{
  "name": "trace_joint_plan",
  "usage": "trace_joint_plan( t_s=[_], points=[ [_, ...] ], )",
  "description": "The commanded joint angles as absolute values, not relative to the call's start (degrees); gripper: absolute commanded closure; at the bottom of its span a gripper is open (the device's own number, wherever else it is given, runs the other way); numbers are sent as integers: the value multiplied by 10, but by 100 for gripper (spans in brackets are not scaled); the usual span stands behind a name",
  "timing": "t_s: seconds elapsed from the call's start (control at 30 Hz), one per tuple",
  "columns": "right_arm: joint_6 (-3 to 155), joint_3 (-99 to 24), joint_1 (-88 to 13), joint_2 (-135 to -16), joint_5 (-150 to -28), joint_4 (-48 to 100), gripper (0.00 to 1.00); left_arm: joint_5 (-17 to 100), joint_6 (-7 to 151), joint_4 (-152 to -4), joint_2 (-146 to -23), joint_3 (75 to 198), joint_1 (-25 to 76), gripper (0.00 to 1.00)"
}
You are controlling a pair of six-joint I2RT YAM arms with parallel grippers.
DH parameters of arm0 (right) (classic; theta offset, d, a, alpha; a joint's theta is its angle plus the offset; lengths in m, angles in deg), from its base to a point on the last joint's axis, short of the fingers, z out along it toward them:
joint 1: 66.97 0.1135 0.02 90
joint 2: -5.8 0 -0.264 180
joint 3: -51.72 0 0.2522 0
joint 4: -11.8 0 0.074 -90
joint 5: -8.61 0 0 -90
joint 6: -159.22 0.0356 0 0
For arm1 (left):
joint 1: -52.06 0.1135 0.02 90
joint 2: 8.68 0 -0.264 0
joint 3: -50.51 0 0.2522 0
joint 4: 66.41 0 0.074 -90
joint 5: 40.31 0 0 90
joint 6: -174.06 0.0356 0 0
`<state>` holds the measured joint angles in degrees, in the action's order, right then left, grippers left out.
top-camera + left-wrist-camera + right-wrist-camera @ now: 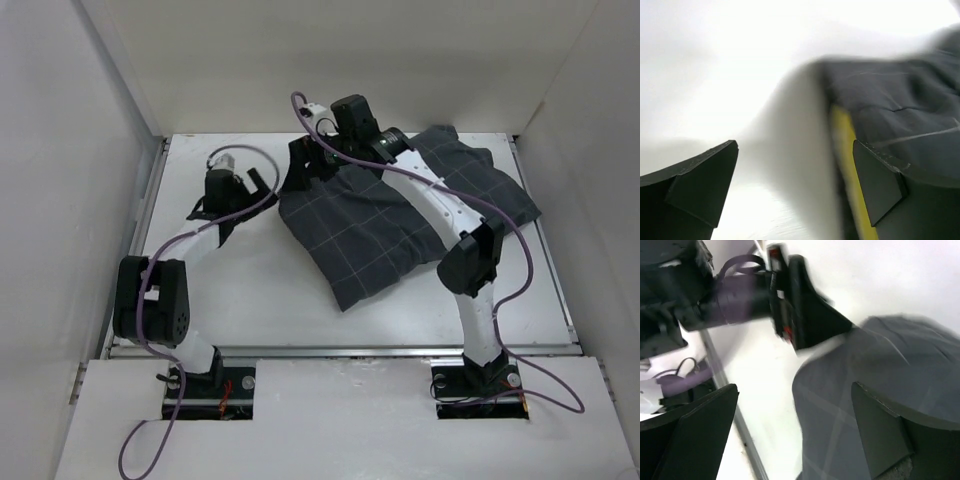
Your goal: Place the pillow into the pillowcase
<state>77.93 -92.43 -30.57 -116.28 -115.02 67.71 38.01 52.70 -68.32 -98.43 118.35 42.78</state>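
Note:
The dark grey checked pillowcase (400,225) lies on the table at centre right, bulging. The pillow does not show in the top view. In the left wrist view its yellow edge band (849,170) peeks out under the pillowcase's edge (900,110). My left gripper (257,184) is open beside the pillowcase's left end; in its wrist view (795,150) the right finger (880,182) lies against the yellow band. My right gripper (305,165) is open over the pillowcase's far left corner; in its wrist view (795,390) checked fabric (865,405) lies between the jaws towards the right finger.
White walls enclose the table (250,290) on the left, back and right. A metal rail (340,350) runs along the near edge. The right arm (440,205) stretches across the pillowcase. The left gripper shows in the right wrist view (800,300).

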Motion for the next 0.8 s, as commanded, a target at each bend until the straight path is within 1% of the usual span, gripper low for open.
trace_joint_plan(
  t_s=[0.0, 0.03, 0.1, 0.13, 0.2, 0.23, 0.27, 0.3, 0.33, 0.37, 0.4, 0.43, 0.47, 0.53, 0.6, 0.67, 0.77],
  points=[
    [741, -930, -333, -1092, -1114, 661, 0, 481, 494, -818, -980, 1142, 460, 1],
    [732, -930, -333, -1092, -1108, 688, 0, 490, 494, -826, -980, 1137, 460, 2],
    [719, -920, -333, -1081, -1101, 696, 0, 505, 494, -832, -967, 1131, 465, 12],
    [712, -907, -333, -1074, -1101, 696, 0, 505, 494, -827, -961, 1130, 465, 28],
    [704, -862, -328, -1048, -1078, 690, 0, 479, 500, -822, -939, 1116, 465, 50],
    [692, -847, -323, -1041, -1062, 690, 0, 467, 500, -797, -929, 1094, 465, 56],
    [684, -823, -310, -1035, -1004, 695, 0, 454, 493, -782, -920, 1080, 465, 60],
    [684, -811, -302, -1035, -965, 704, 0, 423, 493, -766, -911, 1068, 465, 60],
    [671, -798, -295, -1030, -930, 704, 0, 404, 493, -750, -896, 1053, 465, 58],
    [671, -786, -288, -1030, -878, 713, 0, 381, 493, -719, -891, 1053, 465, 55],
    [671, -756, -288, -1030, -862, 713, 0, 357, 493, -702, -885, 1048, 465, 38],
    [671, -739, -288, -1020, -854, 713, 0, 320, 499, -685, -880, 1048, 465, 31],
    [682, -718, -288, -1010, -839, 706, 0, 311, 499, -658, -873, 1053, 451, 21],
    [688, -650, -288, -971, -799, 667, 0, 305, 506, -649, -873, 1069, 428, 0],
    [718, -594, -297, -943, -776, 642, 0, 294, 520, -643, -905, 1106, 395, 0],
    [767, -565, -319, -906, -770, 616, 0, 269, 527, -648, -949, 1130, 373, 0],
    [817, -492, -385, -848, -789, 572, 0, 239, 534, -638, -982, 1147, 326, 0]
  ],
)
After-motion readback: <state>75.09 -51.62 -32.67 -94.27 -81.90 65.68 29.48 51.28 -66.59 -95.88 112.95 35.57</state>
